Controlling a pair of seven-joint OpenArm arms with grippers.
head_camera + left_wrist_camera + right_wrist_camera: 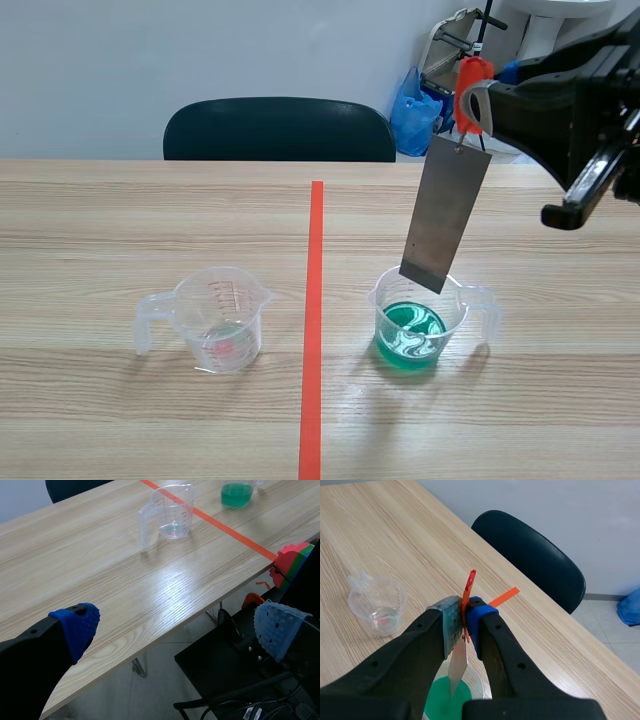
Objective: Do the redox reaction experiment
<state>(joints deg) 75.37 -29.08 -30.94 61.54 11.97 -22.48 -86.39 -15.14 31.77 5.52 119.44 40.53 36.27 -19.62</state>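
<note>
Right gripper [464, 625] pinching orange clip [472, 92], metal plate [446, 215] dangling over green beaker [418, 325]. Plate's tilted, swing cd catch rim & tip it.

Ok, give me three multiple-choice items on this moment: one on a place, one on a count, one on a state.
1. The plate hangs:
A. over the green cup
B. far off to its side
C. lying flat

2. Cups in view:
A. one
B. two
C. three

3. The left gripper is:
A. open
B. shut on the plate
C. shut on a cup

Answers:
1 A: the plate's lower end sits above the green liquid, and it hangs from the clip in the right gripper.
2 B: there is the green cup and a clear cup.
3 A: its fingers stand apart with nothing between them.
</note>
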